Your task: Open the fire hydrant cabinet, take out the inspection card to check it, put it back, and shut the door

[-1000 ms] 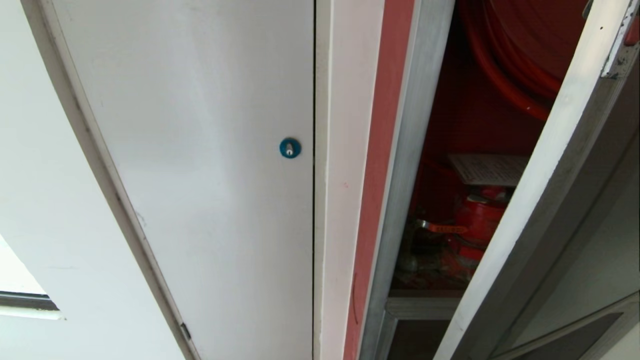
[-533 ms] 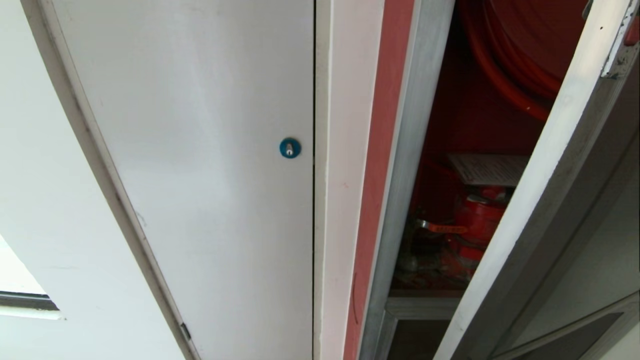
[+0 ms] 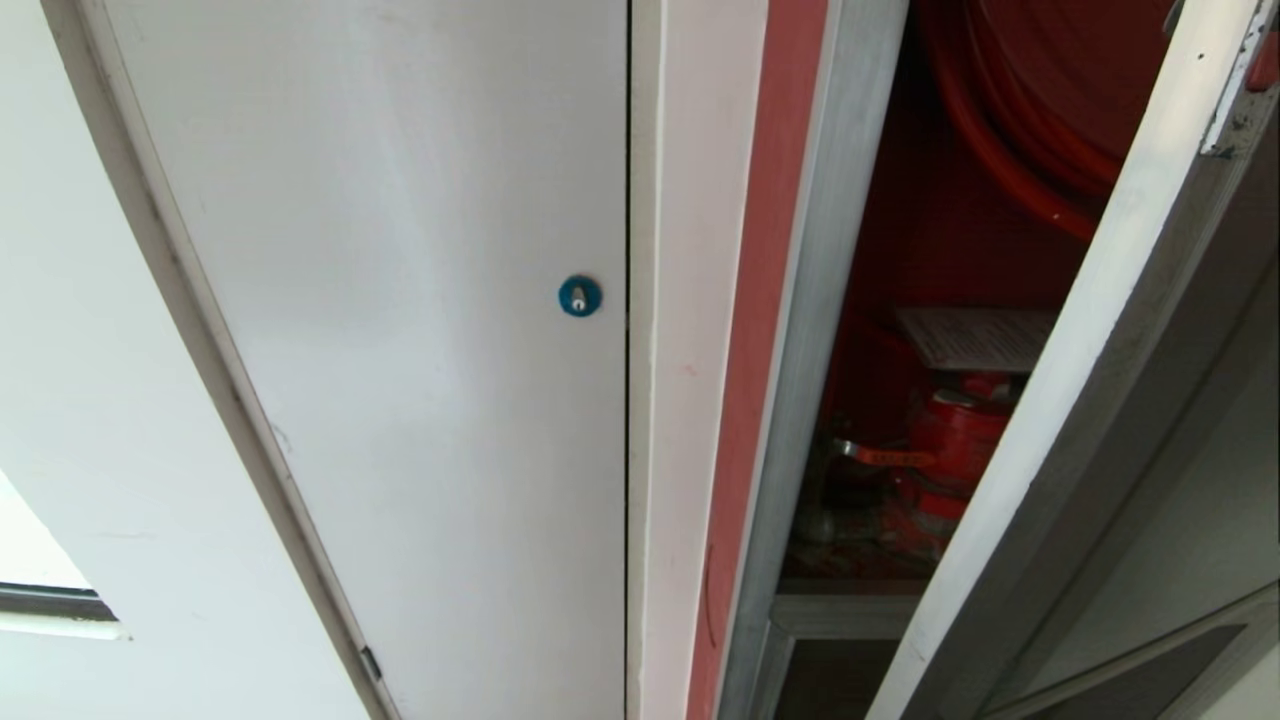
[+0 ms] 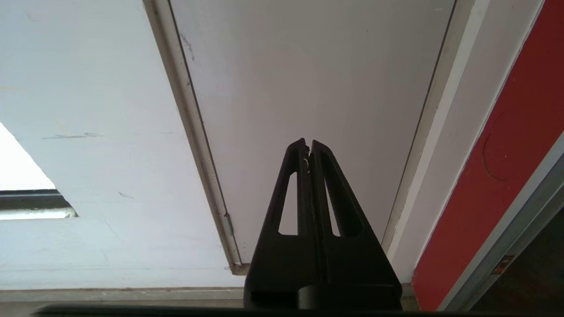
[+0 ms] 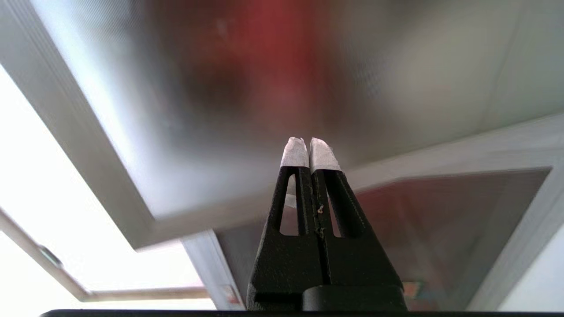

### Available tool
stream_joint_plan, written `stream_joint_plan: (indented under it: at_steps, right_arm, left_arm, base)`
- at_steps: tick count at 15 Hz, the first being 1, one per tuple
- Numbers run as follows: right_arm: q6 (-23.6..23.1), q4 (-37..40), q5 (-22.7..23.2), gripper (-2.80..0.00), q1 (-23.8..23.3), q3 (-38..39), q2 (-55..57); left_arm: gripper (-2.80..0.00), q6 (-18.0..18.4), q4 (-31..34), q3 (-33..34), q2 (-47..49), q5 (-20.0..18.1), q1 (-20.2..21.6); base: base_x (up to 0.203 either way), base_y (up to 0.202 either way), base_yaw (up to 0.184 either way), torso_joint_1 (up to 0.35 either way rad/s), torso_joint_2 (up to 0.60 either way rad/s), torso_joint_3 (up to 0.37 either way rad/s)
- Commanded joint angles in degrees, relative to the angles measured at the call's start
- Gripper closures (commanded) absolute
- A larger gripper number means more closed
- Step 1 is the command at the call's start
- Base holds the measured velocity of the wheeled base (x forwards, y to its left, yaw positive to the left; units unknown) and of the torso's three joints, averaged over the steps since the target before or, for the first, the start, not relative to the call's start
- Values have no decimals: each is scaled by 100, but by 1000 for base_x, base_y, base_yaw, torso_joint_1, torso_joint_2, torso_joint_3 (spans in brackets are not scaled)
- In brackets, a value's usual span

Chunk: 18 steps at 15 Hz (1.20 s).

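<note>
The fire hydrant cabinet (image 3: 830, 250) stands right of centre in the head view, its red inside showing through a gap. The door (image 3: 1090, 360) hangs ajar, its pale silver frame edge slanting across the gap. Inside, the inspection card (image 3: 975, 338) lies flat on top of the red valve (image 3: 950, 440), its right part hidden by the door edge. Neither arm shows in the head view. My right gripper (image 5: 309, 147), white-taped at the tips, is shut and empty, close before the door's tinted glass (image 5: 220, 110). My left gripper (image 4: 307, 144) is shut, empty, facing the white panel.
A plain white panel (image 3: 400, 300) with a blue round lock (image 3: 580, 296) fills the left of the head view. A red hose reel (image 3: 1040, 100) sits high in the cabinet. Below the door is a smaller dark pane (image 5: 440, 229) in a silver frame.
</note>
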Motion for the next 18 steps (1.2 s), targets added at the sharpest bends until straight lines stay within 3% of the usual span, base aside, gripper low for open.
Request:
stream_joint_plan:
  at_steps: [1,5,8,11,14,18]
  right_arm:
    - [43,87,105,0,0,-516,462]
    - [68,161,1129,0,0,-1408,1196]
    - [67,831,2859,0,-6,-2269,1608]
    - [59,1140,3987,0,-8,-2748,2350]
    - [-33,1162,4697,0,-6,-3146,3314]
    - [-575,1152,4892,0,265,-3539,4376]
  left_arm:
    - [0,1,-3,70,5,-1,0]
    - [0,1,-3,70,5,-1,0]
    - [0,1,-3,70,5,-1,0]
    - [0,1,-3,70,5,-1,0]
    - [0,1,-3,70,5,-1,0]
    - [0,1,-3,70,5,-1,0]
  base:
    - [0,0,0,0,0,0]
    - [0,0,0,0,0,0]
    - [0,0,0,0,0,0]
    - [0,0,0,0,0,0]
    - [0,0,0,0,0,0]
    - [0,0,0,0,0,0]
